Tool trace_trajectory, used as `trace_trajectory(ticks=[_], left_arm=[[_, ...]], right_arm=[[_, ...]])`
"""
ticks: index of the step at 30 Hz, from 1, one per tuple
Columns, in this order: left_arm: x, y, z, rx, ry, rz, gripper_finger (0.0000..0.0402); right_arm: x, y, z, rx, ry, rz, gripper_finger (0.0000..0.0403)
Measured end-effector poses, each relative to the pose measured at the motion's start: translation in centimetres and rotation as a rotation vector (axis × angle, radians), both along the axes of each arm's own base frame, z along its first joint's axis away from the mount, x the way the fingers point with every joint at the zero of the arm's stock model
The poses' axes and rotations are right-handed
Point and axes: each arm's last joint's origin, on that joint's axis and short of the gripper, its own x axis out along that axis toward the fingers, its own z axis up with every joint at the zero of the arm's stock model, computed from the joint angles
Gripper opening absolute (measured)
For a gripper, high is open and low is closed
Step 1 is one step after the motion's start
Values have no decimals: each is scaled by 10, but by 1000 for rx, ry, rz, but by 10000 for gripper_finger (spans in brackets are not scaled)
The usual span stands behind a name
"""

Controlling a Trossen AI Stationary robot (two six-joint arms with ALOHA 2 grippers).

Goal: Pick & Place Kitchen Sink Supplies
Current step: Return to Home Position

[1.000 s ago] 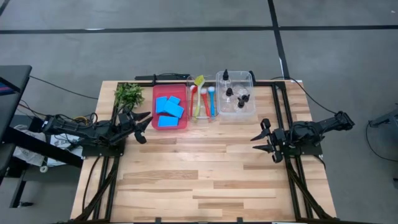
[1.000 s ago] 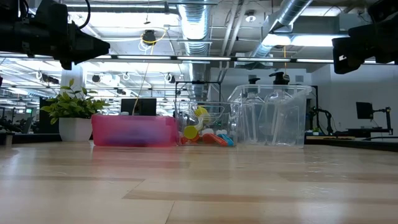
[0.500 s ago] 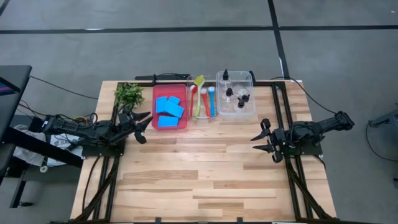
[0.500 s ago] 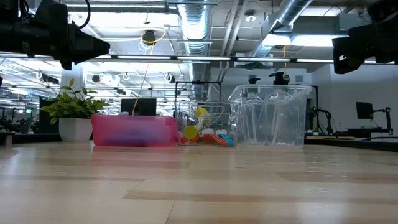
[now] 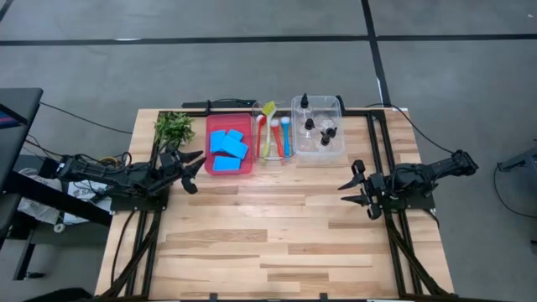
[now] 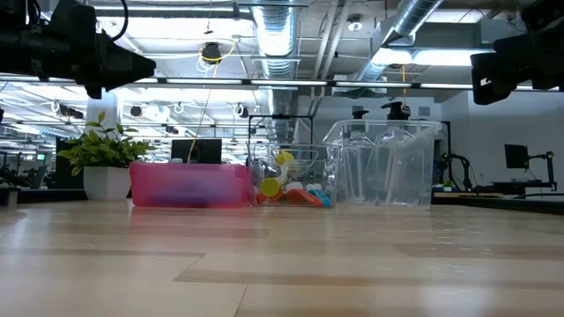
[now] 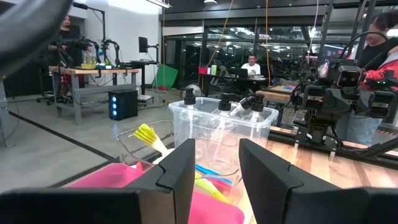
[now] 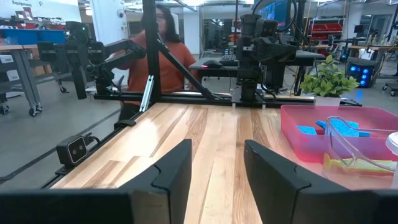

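Blue sponges (image 5: 227,149) lie in a red tray (image 5: 210,134) at the table's far side. Beside it, red, blue and yellow-green brushes (image 5: 274,132) lie in a slim clear tray. Small clear bottles with black caps (image 5: 320,130) stand in a clear bin (image 5: 337,105). My left gripper (image 5: 195,170) hovers open near the table's left edge, just near of the red tray. My right gripper (image 5: 351,190) hovers open near the right edge. Neither has anything between its fingers.
A leafy green plant (image 5: 173,126) stands at the far left corner, next to the red tray. The wooden tabletop (image 5: 268,226) stretches bare between the arms and toward the near edge. A person (image 8: 163,50) stands beyond the table's left side.
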Motion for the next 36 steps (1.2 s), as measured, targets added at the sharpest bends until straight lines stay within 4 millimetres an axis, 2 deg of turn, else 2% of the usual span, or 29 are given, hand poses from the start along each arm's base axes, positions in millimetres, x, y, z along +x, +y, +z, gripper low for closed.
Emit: trace_trajectory(ticks=[36], left_arm=[[0, 0, 0, 0, 0, 0, 126]], right_arm=[[0, 0, 0, 0, 1, -1, 139]])
